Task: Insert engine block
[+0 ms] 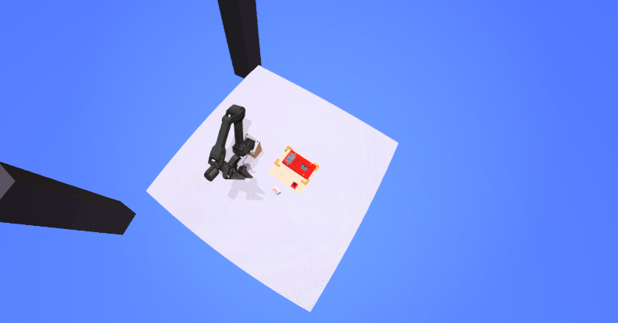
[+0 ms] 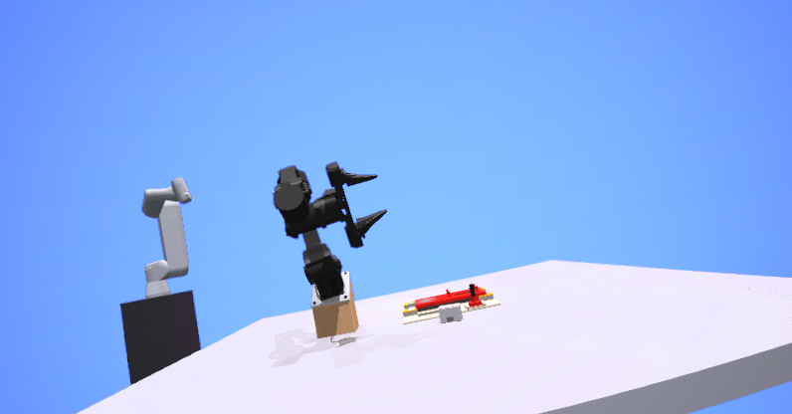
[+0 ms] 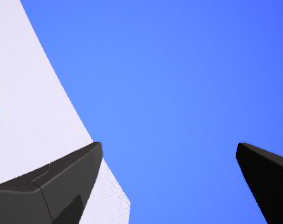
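A small pale grey block with a notch low in one side, which looks like the engine block (image 1: 276, 189) (image 2: 450, 312), stands on the table outside the car body, off the cream board's edge. The red car body (image 1: 310, 172) (image 2: 432, 302) lies on the board between yellow corner pieces. Two grey areas show on it from above; which is the opening, and the rib, are too small to tell. My gripper (image 2: 381, 193) (image 3: 170, 145) is open and empty, high above the table and well to the side of block and body.
The cream board (image 1: 281, 174) (image 2: 416, 318) also carries a small red piece (image 1: 294, 185) (image 2: 475, 303) with a black part. The arm's wooden base block (image 1: 256, 150) (image 2: 336, 320) stands beside the board. A grey arm (image 2: 174, 239) on a dark pillar (image 2: 160, 333) stands beyond the table.
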Available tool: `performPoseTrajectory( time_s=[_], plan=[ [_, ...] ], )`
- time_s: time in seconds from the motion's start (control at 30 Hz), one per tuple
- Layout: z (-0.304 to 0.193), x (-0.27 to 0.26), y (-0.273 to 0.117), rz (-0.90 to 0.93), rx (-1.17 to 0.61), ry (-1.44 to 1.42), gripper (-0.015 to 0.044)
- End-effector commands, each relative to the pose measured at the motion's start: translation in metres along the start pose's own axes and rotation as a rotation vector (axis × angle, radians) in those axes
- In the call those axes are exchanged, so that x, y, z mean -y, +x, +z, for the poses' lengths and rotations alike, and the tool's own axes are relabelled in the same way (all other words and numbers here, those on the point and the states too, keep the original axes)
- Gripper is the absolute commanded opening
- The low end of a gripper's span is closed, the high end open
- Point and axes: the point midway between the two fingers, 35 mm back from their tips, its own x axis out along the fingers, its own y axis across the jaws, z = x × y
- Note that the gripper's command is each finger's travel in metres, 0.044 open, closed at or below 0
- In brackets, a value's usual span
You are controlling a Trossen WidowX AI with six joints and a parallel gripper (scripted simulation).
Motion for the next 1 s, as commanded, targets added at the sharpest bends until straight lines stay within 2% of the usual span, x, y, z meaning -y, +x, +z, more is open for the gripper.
performPoseTrajectory(
  time_s=[0.0, 0.03, 0.97],
  plan=[
    [0.0, 0.0, 0.0, 0.0, 0.0, 0.0, 0.0426],
    [0.0, 0.0, 0.0, 0.002, -0.001, 0.004, 0.044],
    [-0.037, -0.041, 0.017, 0.236, -0.129, 0.872, 0.044]
  ],
)
